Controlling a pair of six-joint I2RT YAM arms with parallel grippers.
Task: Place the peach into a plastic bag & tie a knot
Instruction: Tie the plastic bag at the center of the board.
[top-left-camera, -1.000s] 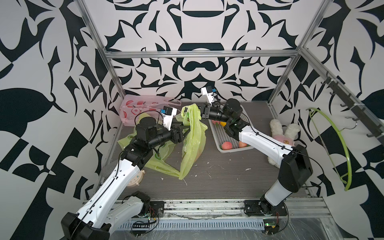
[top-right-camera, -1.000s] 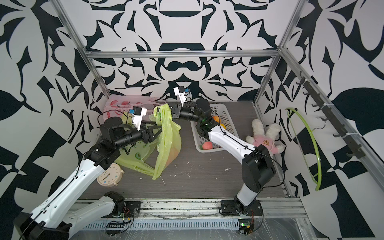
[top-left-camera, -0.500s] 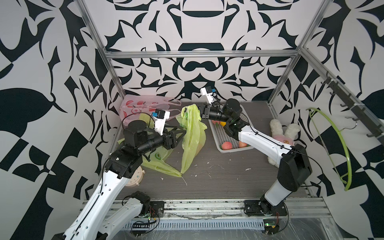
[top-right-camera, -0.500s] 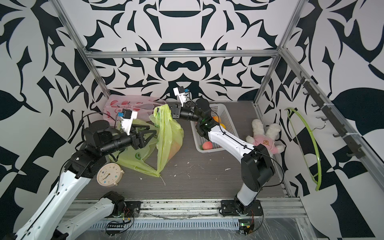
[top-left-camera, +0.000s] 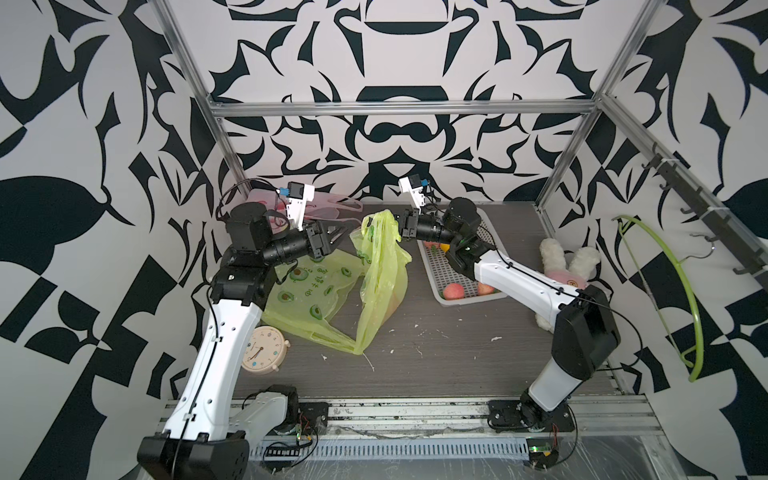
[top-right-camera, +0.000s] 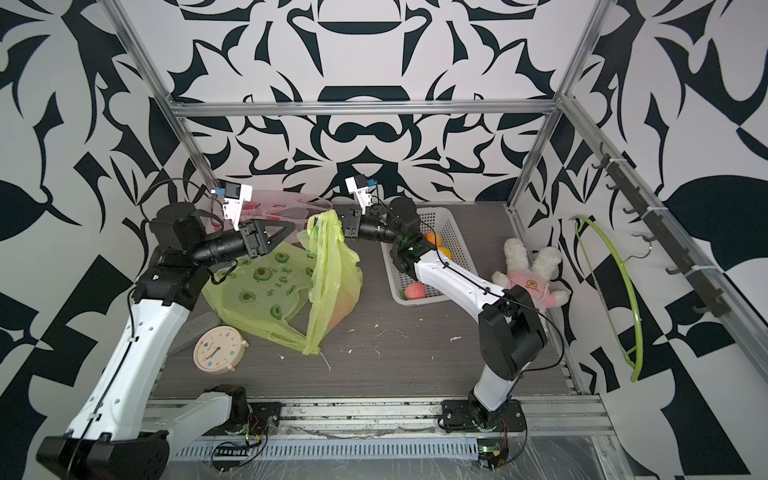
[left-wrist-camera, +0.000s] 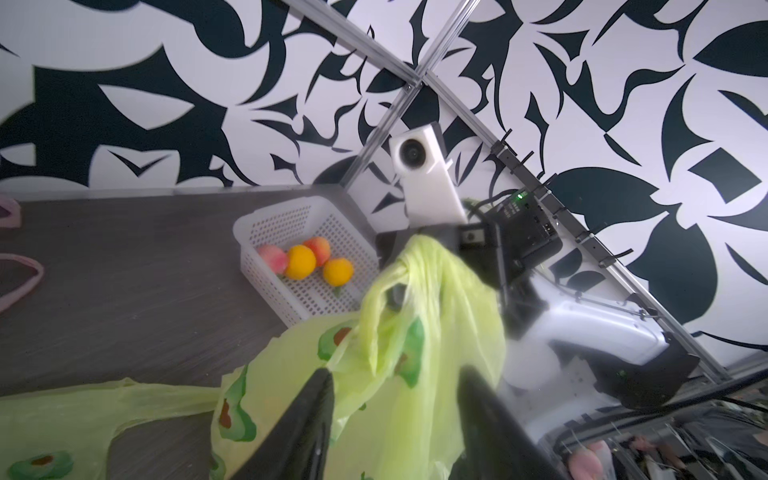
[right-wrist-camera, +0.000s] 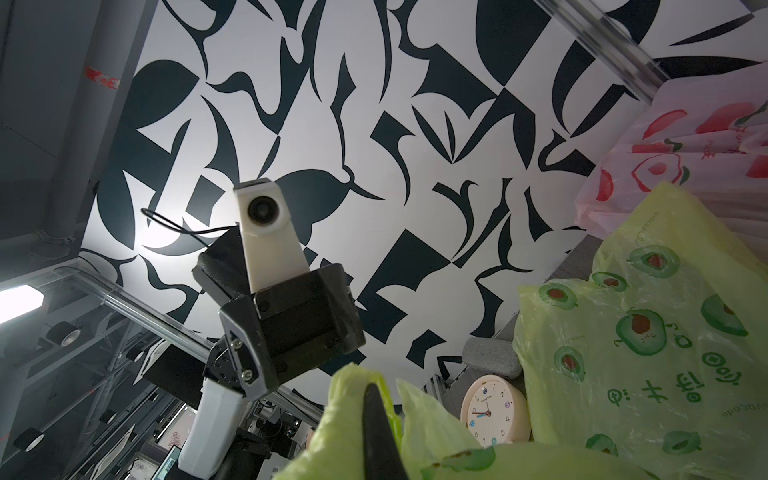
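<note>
Right gripper clamped on top of the bag; peach dimly visible inside, at 6 o'clock below. Left gripper, half open and empty at 9 o'clock, may close on a loose fold and slip, spoiling the knot.

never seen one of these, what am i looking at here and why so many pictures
These are two robot arms mounted at the front edge of a table. Each arm ends in a two-fingered gripper. Two of the pictures look down from above, side by side. The other two come from a small camera on each arm's wrist.

The right gripper is shut on the top of a yellow-green plastic bag and holds it up. A roundish orange shape shows through the bag, probably the peach. The left gripper is open, with its fingers apart and close to the bag.

Also on the table are a white basket with fruit, a round clock, a plush rabbit and a pink bag at the back.
</note>
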